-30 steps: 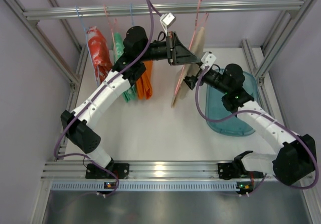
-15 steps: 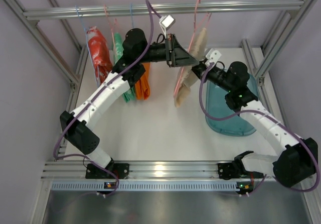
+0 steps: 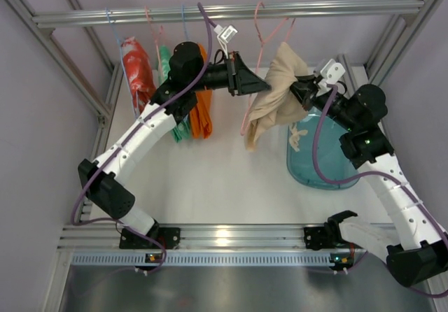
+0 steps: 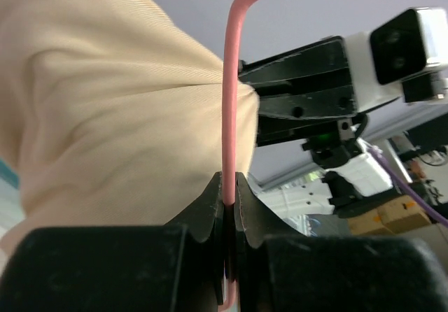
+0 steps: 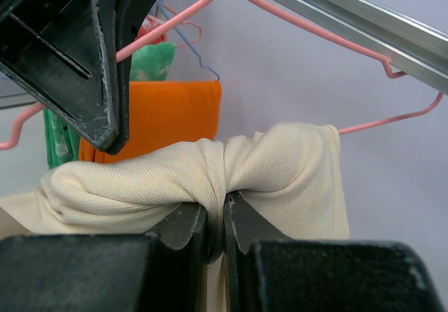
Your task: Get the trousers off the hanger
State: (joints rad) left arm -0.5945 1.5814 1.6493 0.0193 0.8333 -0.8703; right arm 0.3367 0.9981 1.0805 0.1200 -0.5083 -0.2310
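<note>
My left gripper is clenched on one thin pink wire hanger. My right gripper pinches the soft, bunched beige trousers draped on it. One smooth orange pair hangs beside that hanger.

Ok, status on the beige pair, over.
Left gripper shut on pink hanger. Right gripper shut on beige trousers, bunched, partly draped over the hanger. Orange trousers hang apart, leftward.

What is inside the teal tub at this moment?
The visible floor of the teal tub looks bare; a drawstring of the beige trousers dangles over it. The right arm and the trousers hide its far side.
</note>
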